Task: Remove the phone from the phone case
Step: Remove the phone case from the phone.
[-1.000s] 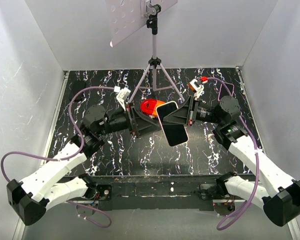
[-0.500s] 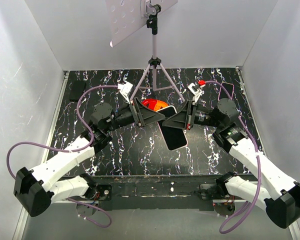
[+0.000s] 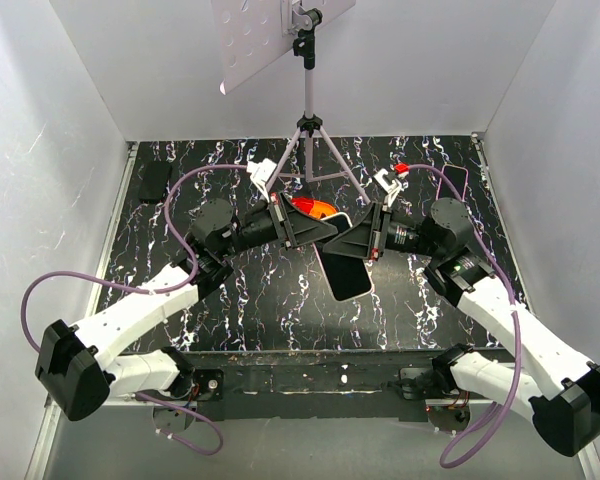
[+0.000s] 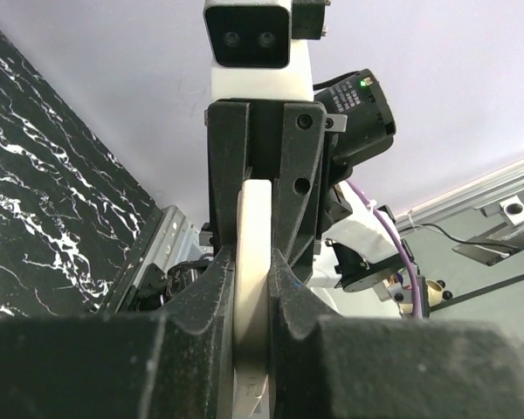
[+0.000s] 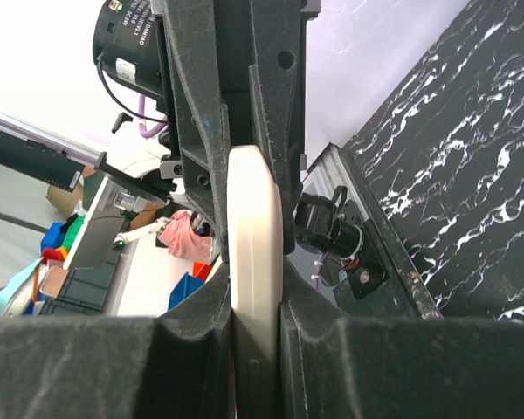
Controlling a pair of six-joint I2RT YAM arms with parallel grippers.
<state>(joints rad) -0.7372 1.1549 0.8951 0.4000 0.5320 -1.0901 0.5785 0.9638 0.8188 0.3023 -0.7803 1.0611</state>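
The phone (image 3: 346,270), dark-faced and set in a cream phone case, hangs above the middle of the table. My left gripper (image 3: 320,228) is shut on its upper left edge and my right gripper (image 3: 353,241) is shut on its upper right edge. In the left wrist view the cream case edge (image 4: 251,262) is pinched between my left gripper's (image 4: 251,284) black pads. The right wrist view shows the same cream edge (image 5: 255,236) clamped in my right gripper (image 5: 255,292). I cannot make out where phone and case meet.
A tripod (image 3: 308,140) carrying a white perforated board (image 3: 255,35) stands at the back centre. An orange-red object (image 3: 313,207) lies just behind the grippers. A black item (image 3: 153,180) sits far left, a pink-rimmed one (image 3: 457,180) far right. White walls enclose the table.
My left gripper has swung right to the phone and shut on its edge. The phone has barely moved, its face still dark. The right gripper kept its grip.
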